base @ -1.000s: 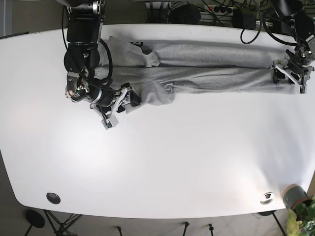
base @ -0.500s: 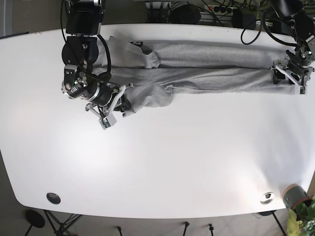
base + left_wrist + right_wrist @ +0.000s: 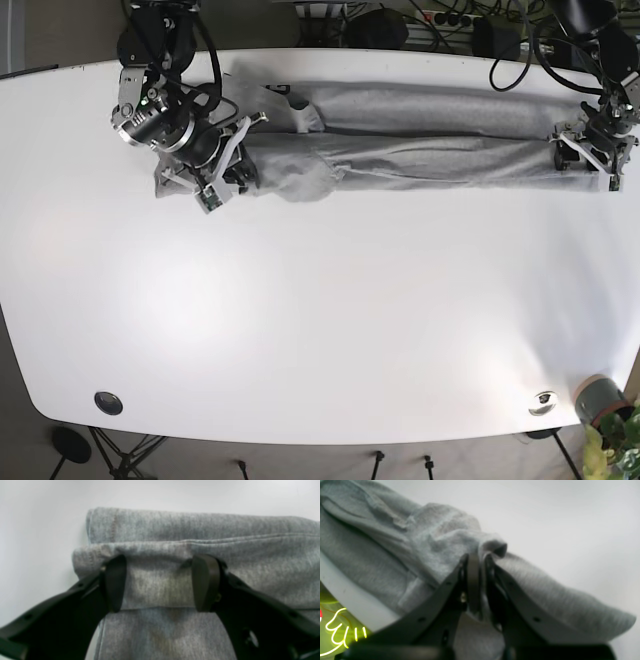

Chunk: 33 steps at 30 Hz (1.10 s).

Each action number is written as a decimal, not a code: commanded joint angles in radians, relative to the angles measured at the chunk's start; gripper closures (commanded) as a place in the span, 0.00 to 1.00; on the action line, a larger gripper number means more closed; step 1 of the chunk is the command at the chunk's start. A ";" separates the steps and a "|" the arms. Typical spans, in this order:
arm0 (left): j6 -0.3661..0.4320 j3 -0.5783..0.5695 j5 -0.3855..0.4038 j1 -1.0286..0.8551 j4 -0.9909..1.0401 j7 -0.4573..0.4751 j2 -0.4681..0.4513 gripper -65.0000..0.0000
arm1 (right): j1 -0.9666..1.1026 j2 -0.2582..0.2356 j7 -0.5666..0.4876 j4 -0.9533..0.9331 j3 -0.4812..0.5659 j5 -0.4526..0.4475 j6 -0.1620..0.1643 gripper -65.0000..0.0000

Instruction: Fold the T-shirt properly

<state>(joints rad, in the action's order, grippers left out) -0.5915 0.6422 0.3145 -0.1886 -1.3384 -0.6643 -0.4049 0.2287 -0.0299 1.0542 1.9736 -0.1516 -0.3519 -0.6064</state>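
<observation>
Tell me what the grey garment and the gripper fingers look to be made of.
The grey T-shirt looks like a soft heathered knit, probably cotton jersey: fuzzy mottled surface, stitched hems, limp folds. The left gripper has dark matte fingers, seemingly moulded plastic or rubber: smooth, dull, rounded, no shine.

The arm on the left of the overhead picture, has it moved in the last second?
Yes. The right end effector, shut on the T-shirt, has pulled back toward the table's far edge.

Both arms are black, jointed and trailed by black cables. The right tool [image 3: 222,176] carries pale grey brackets; its 2 matte black fingers [image 3: 473,580] are flat bars with small screw holes. The left tool [image 3: 160,582] ends in rounded black pads [image 3: 205,581].
</observation>
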 commanded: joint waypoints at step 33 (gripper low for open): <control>0.000 0.012 0.015 0.027 -0.034 0.015 -0.029 0.43 | 0.162 0.012 -0.019 0.045 -0.345 -0.270 -0.011 0.47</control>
<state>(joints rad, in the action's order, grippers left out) -0.5919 0.6422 0.3153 -0.1822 -1.3415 -0.6655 -0.4072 0.3977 -0.0086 1.0550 1.9961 -0.4957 -0.5678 -0.6102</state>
